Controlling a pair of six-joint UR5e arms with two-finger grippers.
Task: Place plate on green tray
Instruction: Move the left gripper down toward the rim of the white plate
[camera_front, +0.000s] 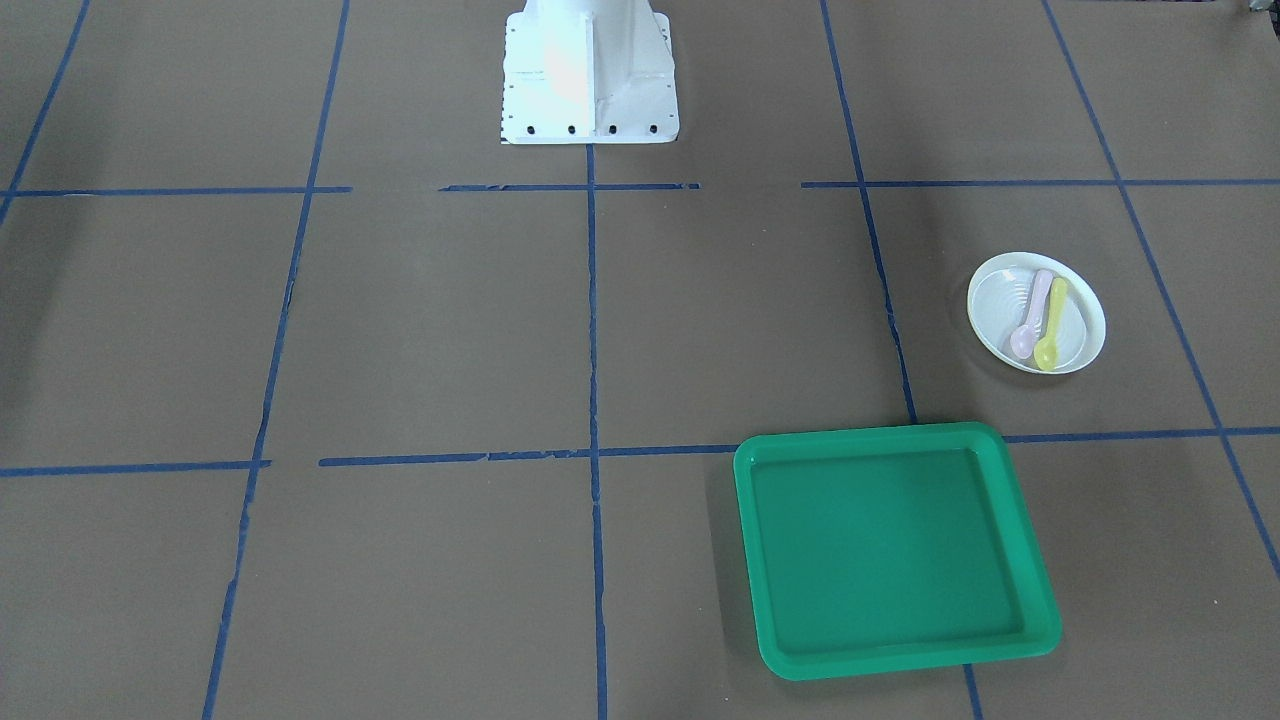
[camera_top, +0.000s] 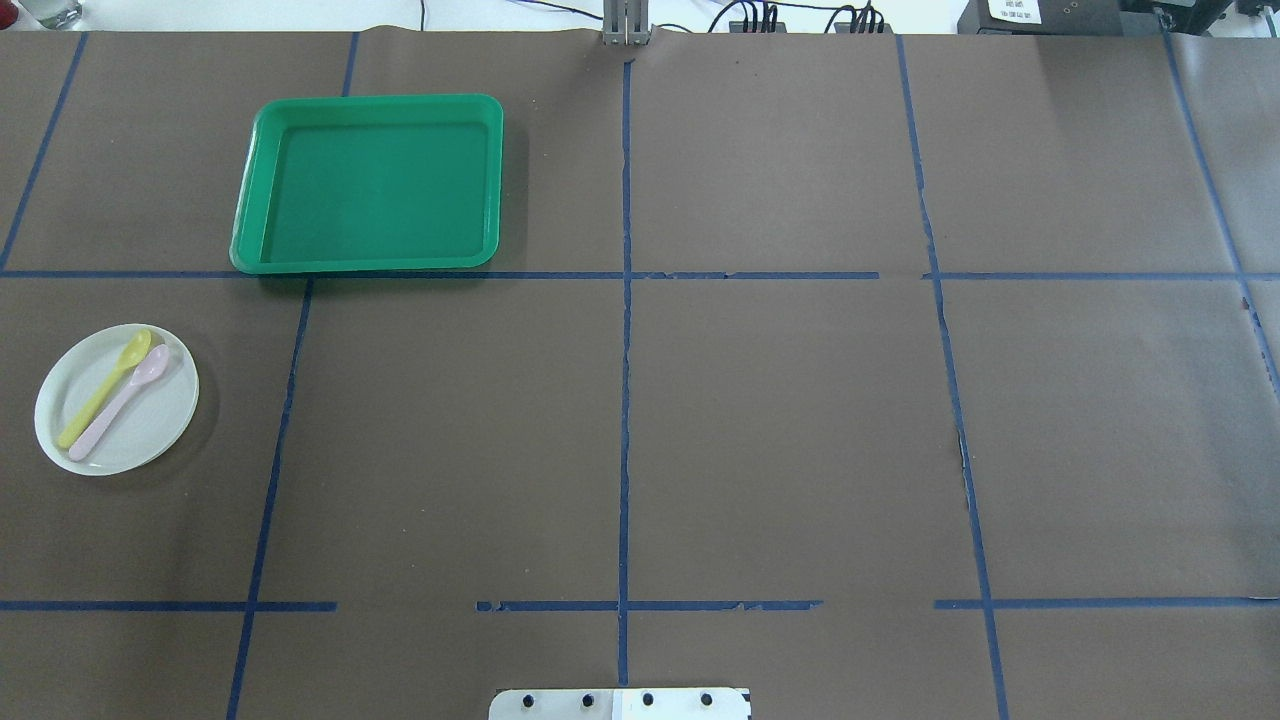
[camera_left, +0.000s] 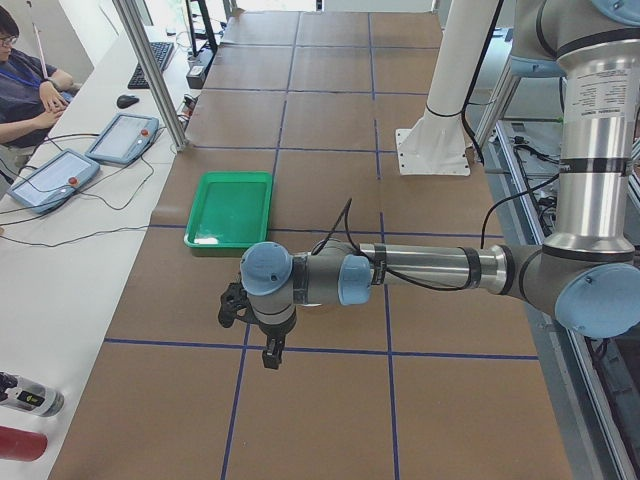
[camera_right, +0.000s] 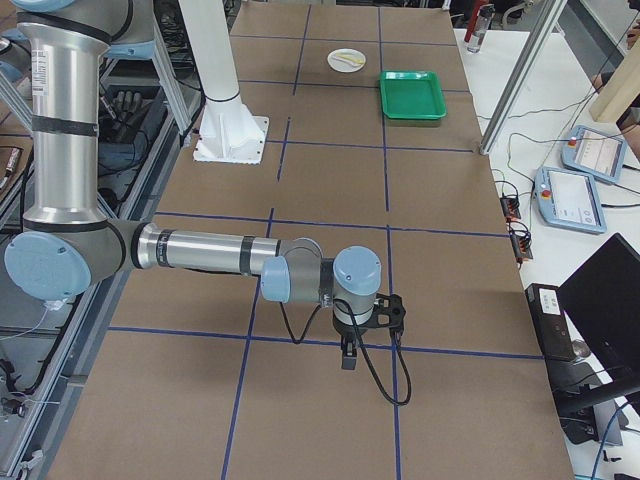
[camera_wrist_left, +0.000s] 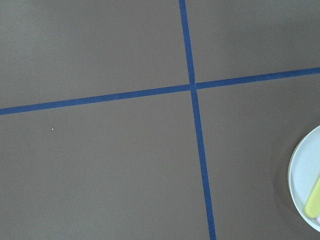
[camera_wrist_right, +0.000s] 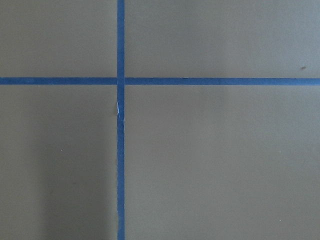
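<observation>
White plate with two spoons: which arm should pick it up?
Left. The small round white plastic plate and large rectangular green plastic tray both lie on the robot's left half; the left wrist view shows the plate's rim.

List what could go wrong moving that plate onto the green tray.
The yellow spoon and pink spoon lie loose on the plate; any tilt may spill them. The plate lies flat with a shallow rim, so a grip may slip. The raised rim of the green tray could catch it.
</observation>
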